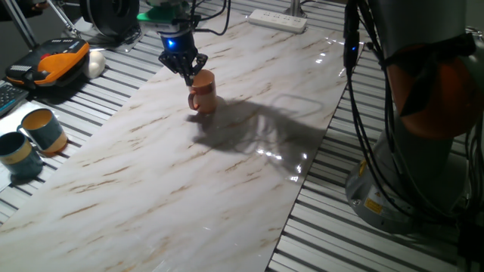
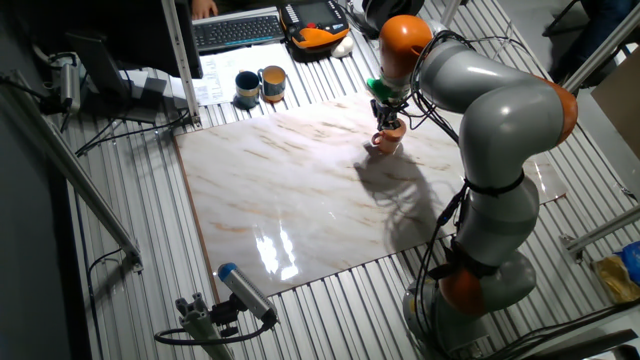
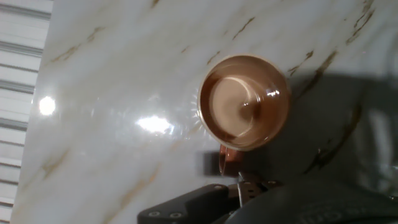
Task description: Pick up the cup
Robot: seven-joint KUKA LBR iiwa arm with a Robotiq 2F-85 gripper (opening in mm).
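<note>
Jaws over the cup [image 1: 203,92] (grip unclear); two blue mugs [image 1: 30,140] stand side by side.

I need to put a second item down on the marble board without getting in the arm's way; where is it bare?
Most of the marble board is bare: the whole stretch from the cup to the near edge, and the side toward the two teal mugs. It is crowded only at the far end, where the gripper hangs over the cup.

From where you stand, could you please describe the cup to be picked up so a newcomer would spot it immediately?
Look at the white marble tabletop, at its far part under the black two-finger gripper. There stands the small salmon-orange ceramic cup, alone on the marble; the two teal-blue mugs sit off its edge.
</note>
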